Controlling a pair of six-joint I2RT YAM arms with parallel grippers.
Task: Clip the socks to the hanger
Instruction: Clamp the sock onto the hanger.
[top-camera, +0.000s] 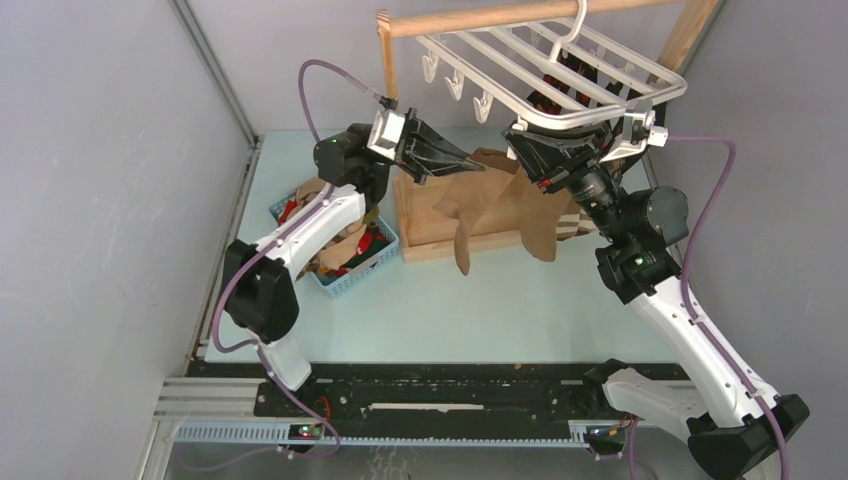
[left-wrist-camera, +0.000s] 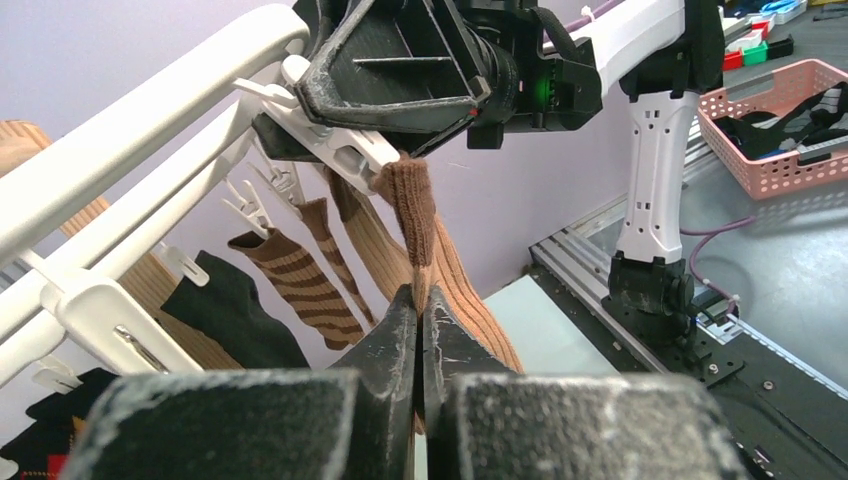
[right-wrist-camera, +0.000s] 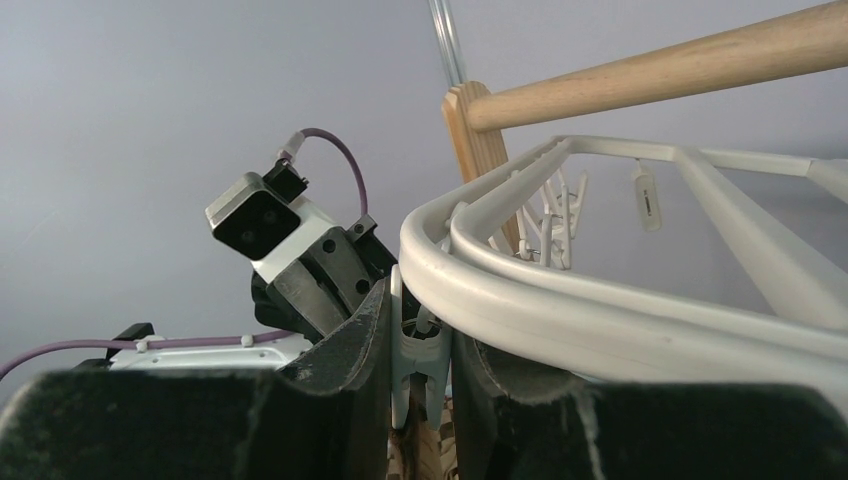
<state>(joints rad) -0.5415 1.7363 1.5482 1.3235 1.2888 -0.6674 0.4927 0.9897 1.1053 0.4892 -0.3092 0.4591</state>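
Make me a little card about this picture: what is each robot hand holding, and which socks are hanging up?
Left gripper: shut on the tan sock, pinching it below its top end
Right gripper: squeezing a white clip on the hanger's rim
Hanger: white frame, hooked over the wooden rail
Tan sock's top end: right at that clip; cannot tell if it is caught
Hanging up: brown striped sock, black sock
Blue basket: tan and red fabric inside

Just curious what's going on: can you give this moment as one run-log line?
left tool: shut on brown sock, cuff at white clip | right tool: pinching white clip on hanger
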